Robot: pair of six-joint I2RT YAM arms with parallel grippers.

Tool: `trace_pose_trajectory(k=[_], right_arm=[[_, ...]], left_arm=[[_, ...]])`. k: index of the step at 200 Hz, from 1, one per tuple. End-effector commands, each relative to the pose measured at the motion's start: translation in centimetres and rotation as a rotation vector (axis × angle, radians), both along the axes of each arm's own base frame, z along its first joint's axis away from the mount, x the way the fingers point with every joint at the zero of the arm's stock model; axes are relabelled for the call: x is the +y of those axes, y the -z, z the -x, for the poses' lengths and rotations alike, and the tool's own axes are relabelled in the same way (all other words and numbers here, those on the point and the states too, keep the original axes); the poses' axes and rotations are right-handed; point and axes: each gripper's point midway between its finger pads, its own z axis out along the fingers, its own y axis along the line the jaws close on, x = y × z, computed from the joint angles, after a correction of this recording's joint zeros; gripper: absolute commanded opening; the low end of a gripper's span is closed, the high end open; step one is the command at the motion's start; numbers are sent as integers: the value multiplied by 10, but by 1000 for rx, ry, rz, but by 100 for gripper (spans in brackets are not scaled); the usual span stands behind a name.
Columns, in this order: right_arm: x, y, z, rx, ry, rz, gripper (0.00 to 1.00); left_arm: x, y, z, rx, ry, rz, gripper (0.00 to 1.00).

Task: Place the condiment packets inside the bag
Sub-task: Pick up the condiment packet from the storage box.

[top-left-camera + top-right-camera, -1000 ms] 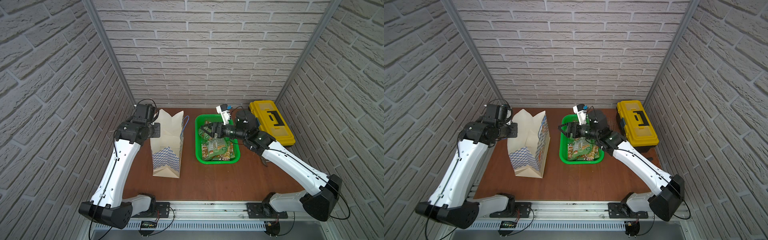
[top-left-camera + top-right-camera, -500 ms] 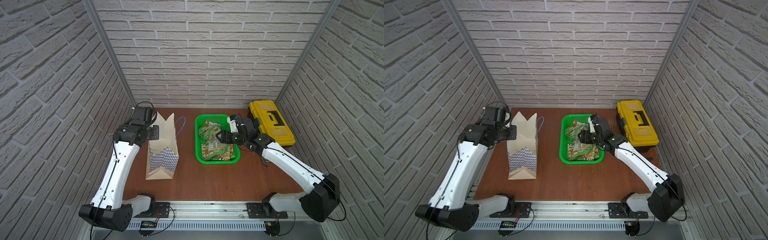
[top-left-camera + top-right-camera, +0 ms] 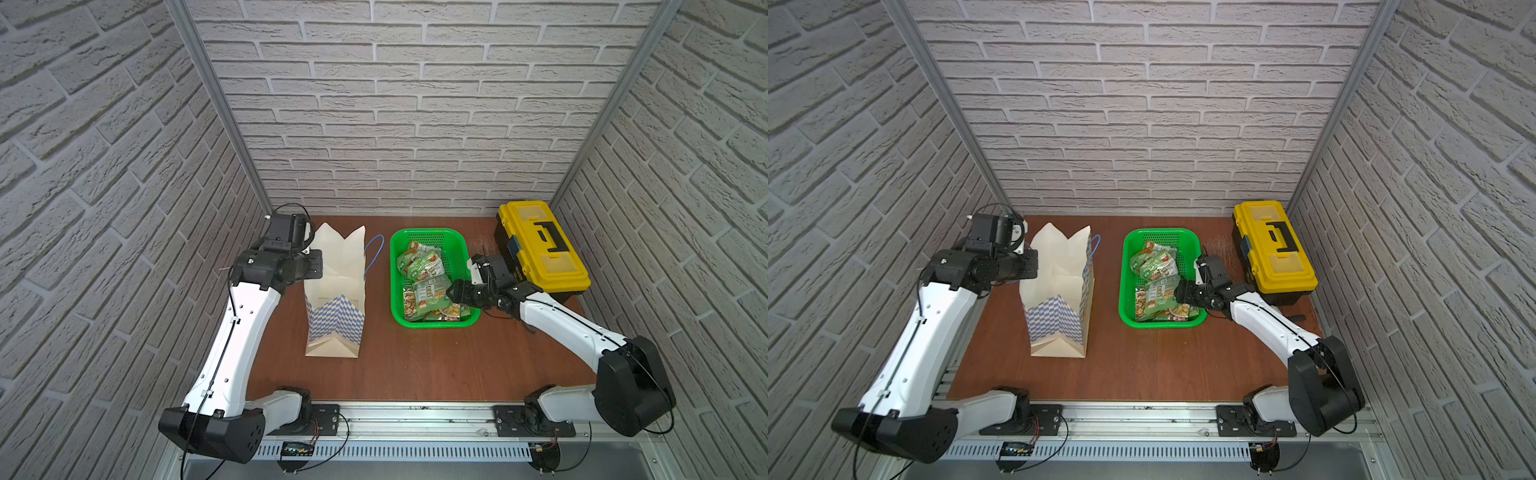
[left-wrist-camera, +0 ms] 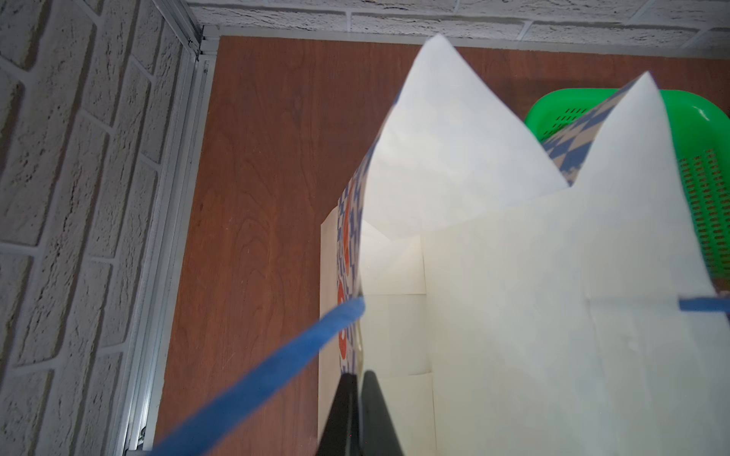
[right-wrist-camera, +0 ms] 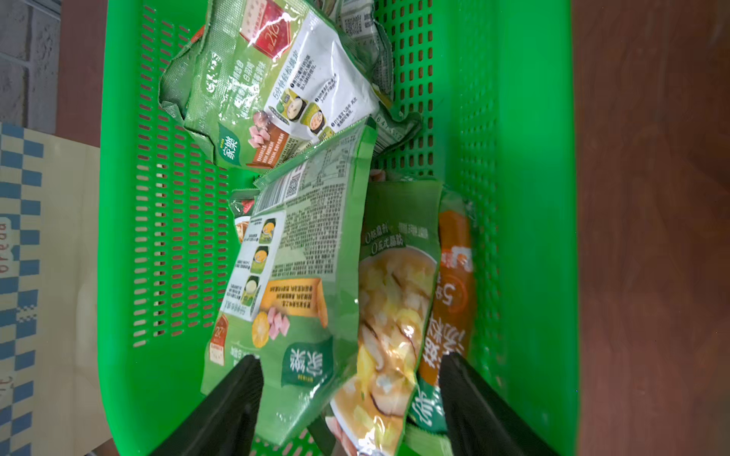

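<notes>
The right gripper (image 5: 347, 398) stands open in the basket (image 5: 525, 237), with the packets (image 5: 300, 284) lying between its fingers. It should drop lower and close on the top packet alone. The left gripper (image 4: 358, 381) is clamped shut on the rim of the bag (image 4: 513, 316) and should hold that mouth wide.

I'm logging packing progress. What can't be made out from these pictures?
Floor of the bag: its own walls hide it in both top views; the left wrist view shows only part of the white inside.
Whether the right tool touches the condiment packets: in the right wrist view its open fingers straddle them, contact unclear.
Packet count: they overlap in the basket, and the right arm covers some in both top views.
</notes>
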Motion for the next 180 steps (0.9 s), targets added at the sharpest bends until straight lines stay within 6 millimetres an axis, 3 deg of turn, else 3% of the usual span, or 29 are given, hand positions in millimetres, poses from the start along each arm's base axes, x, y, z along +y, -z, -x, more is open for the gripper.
trace_pose_trajectory(k=[1, 37, 67, 88, 128, 180], right_arm=[[20, 1, -16, -22, -25, -118, 71], [36, 16, -25, 15, -37, -198, 55], [40, 14, -27, 6, -35, -225, 41], [38, 7, -26, -9, -29, -224, 22], [46, -26, -24, -96, -67, -302, 3], [55, -84, -16, -210, -125, -393, 3]], left_arm=[[-1, -8, -6, -58, -9, 30, 0], [1, -10, -4, -67, -19, 37, 0], [3, -14, -1, -76, -28, 37, 0], [2, -15, 0, -77, -29, 50, 0], [-3, -23, -1, -104, -26, 88, 0], [-8, -32, -1, -120, -37, 140, 0]])
